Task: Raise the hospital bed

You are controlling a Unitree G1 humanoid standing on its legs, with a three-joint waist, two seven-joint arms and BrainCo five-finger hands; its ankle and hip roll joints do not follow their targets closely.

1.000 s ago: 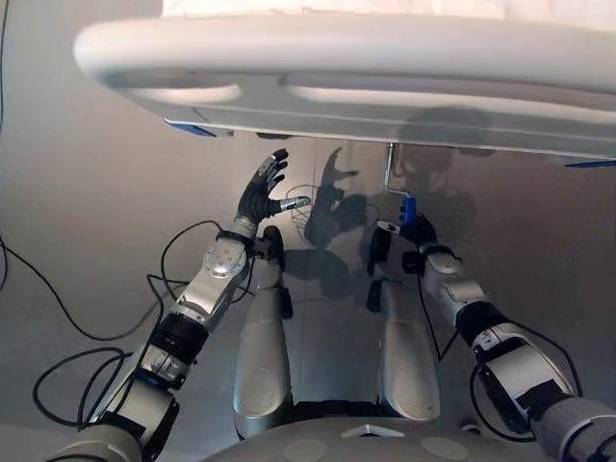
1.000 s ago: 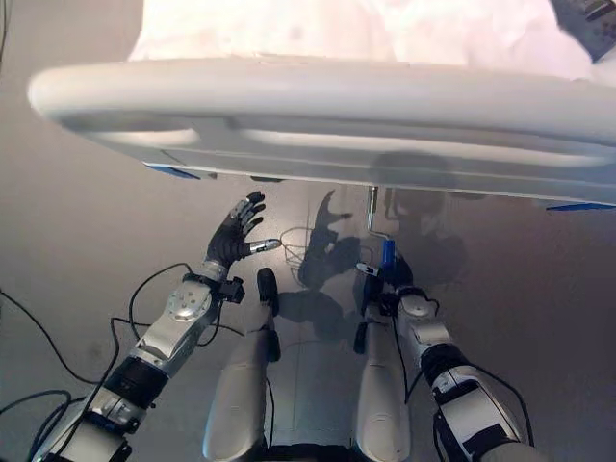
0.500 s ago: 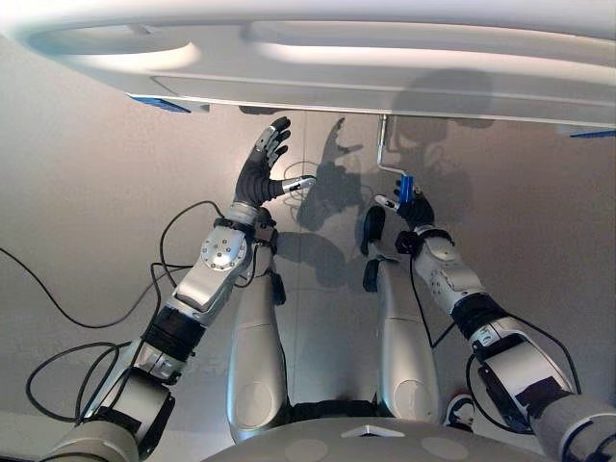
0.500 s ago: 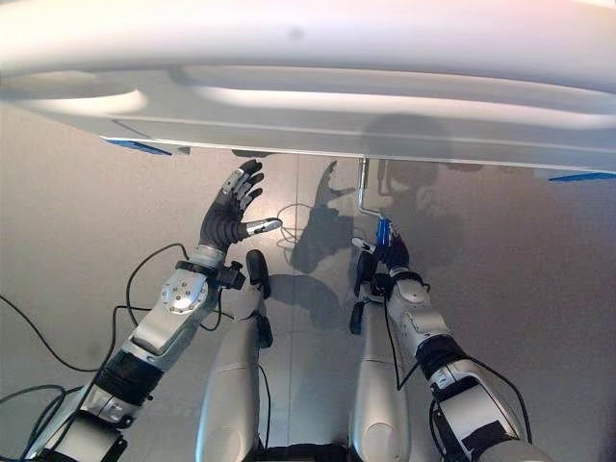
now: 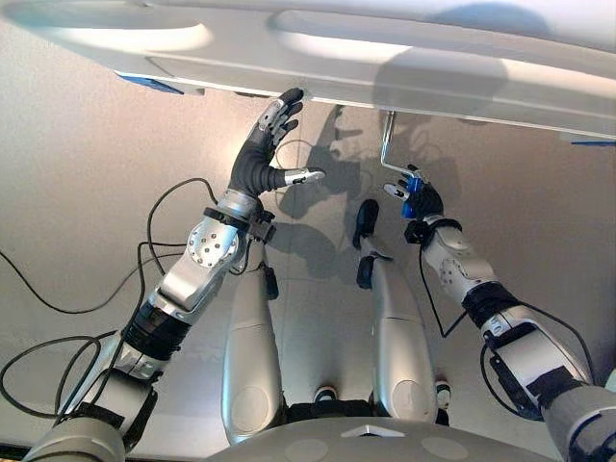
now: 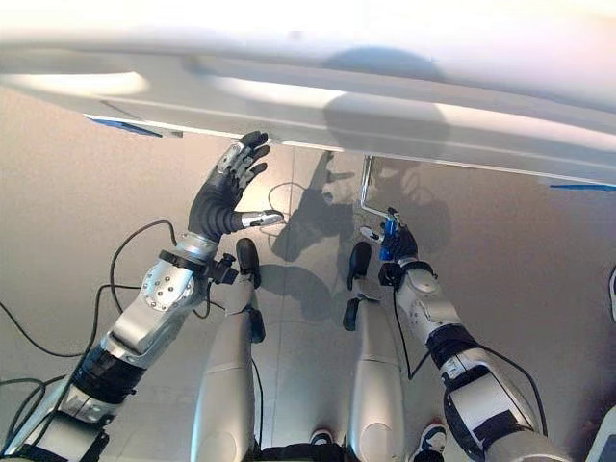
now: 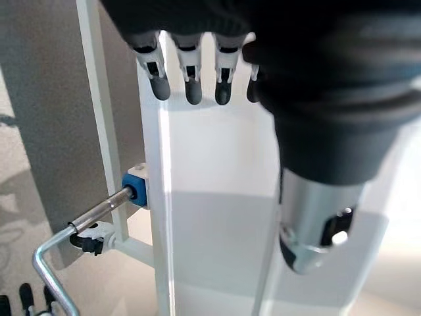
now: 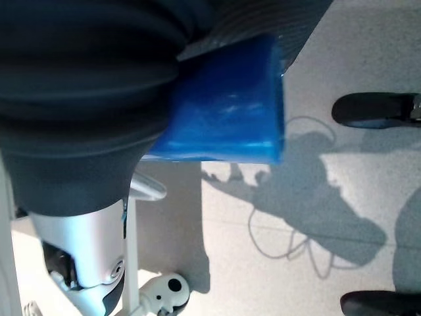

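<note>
Under the bed's footboard (image 5: 404, 67), the right hand (image 5: 420, 199) is open at the crank's blue handle (image 5: 411, 185); the left hand (image 5: 262, 159) hovers spread beside it. Whether cranking is underway is unclear, its finish too.

The footboard (image 5: 385, 48) of the hospital bed, along the top of the frame, is plain white with small blue corner pieces (image 5: 149, 84) under its left and right ends. The crank (image 5: 388, 154) at centre right is bare silver metal, and its handle (image 8: 227, 102) is bright blue. The floor (image 5: 87, 192) is plain light grey.
</note>
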